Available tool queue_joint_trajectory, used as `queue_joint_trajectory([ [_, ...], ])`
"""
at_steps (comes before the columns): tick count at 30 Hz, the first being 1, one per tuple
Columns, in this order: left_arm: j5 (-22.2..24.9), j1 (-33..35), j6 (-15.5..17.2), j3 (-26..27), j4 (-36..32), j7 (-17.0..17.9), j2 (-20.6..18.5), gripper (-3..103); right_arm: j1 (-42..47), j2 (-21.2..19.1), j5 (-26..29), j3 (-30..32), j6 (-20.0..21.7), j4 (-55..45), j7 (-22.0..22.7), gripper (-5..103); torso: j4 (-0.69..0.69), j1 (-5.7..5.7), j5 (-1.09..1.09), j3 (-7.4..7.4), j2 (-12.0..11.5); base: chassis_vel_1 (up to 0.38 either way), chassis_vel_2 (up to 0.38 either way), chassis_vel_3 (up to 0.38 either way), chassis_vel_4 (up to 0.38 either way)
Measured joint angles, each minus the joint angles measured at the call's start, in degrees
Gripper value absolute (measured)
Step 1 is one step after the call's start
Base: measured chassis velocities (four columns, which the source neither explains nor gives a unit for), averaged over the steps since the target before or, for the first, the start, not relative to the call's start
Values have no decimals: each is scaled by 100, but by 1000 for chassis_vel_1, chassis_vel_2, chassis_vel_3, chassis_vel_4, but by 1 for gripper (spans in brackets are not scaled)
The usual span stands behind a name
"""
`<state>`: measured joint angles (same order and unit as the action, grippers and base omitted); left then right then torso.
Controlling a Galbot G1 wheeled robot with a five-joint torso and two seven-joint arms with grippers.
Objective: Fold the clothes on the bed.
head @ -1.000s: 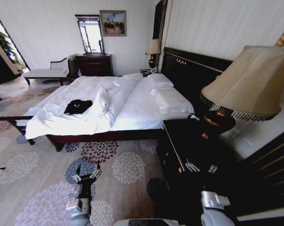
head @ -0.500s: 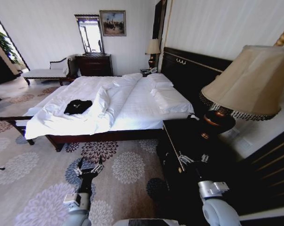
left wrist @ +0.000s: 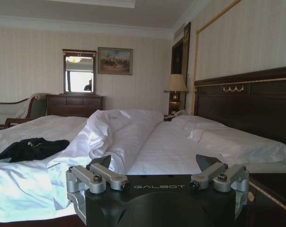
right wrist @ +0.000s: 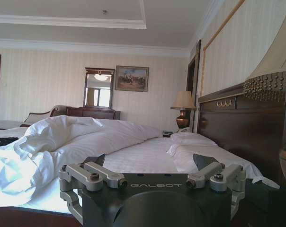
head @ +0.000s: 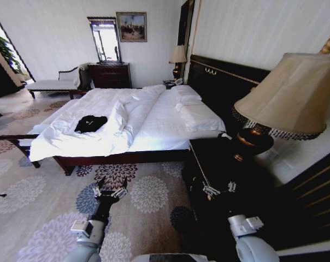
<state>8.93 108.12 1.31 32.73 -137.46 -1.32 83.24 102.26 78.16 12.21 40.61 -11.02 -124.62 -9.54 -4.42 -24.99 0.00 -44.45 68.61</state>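
Note:
The clothes (head: 90, 123), a small crumpled black T-shirt, lie on the left part of the bed (head: 154, 123), which has white rumpled sheets, pillows and a tall dark headboard. My left gripper (head: 110, 188) hangs open and empty over the flowered carpet, short of the bed's near side. My right gripper (head: 218, 188) is open and empty in front of the dark nightstand. The left wrist view looks past the open left gripper (left wrist: 154, 162) to the clothes (left wrist: 31, 148) on the bed (left wrist: 171, 146). The right wrist view has the open right gripper (right wrist: 151, 161) before the bed (right wrist: 133, 151).
A dark nightstand (head: 219, 164) with a big beige-shaded lamp (head: 285, 95) stands close on the right. Patterned carpet (head: 39, 207) lies between me and the bed. A dresser with mirror (head: 108, 73), a chaise (head: 53, 83) and a second lamp (head: 178, 57) stand at the far wall.
Both arms have reached forward: the left gripper has moved toward the bed, and the right gripper has shifted slightly left along the nightstand front. The clothes have not moved.

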Motion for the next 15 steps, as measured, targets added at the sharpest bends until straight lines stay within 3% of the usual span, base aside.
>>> queue_joint_trajectory([
  [15, -16, -21, -172, 33, 107, 354, 37, 100, 122, 297, -151, 4, -229, -29, -45, 100, 0, 1, 0, 0, 0, -22, 20, 22, -19],
])
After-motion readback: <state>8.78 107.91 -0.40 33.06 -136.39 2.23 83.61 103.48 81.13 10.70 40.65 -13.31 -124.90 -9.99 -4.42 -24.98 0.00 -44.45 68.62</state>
